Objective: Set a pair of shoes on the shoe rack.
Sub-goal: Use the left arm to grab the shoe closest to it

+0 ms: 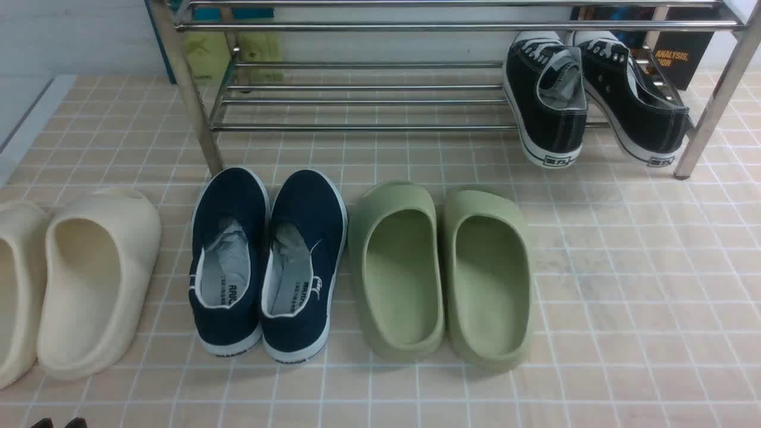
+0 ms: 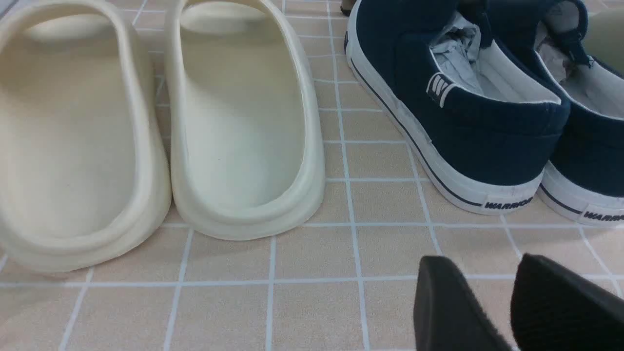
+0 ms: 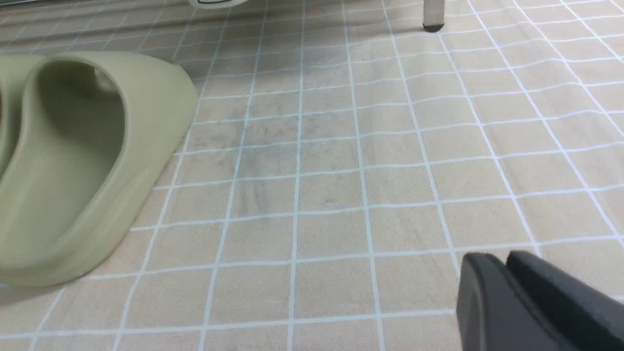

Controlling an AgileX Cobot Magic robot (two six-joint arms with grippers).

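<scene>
Beyond the row of footwear, the rack (image 1: pixel 357 128) is stood across the floor (image 1: pixel 624 356). The black shoes (image 1: pixel 562 134) are carried on its lower tier, at the right end, toes inward and heels projecting past the front bar; the remaining length is thus left free for another pair. On the floor, the cream clogs (image 1: pixel 89 285), navy shoes (image 1: pixel 232 193) and green clogs (image 1: pixel 404 279) are set side by side in pairs, toes toward the rack, so that the heels are presented to the arms and little turning should be required. The left pincer (image 2: pixel 487 265) is parted by a moderate gap, with nothing gripped or touched. The right pincer (image 3: pixel 501 258) is closed, and no item is held by it
</scene>
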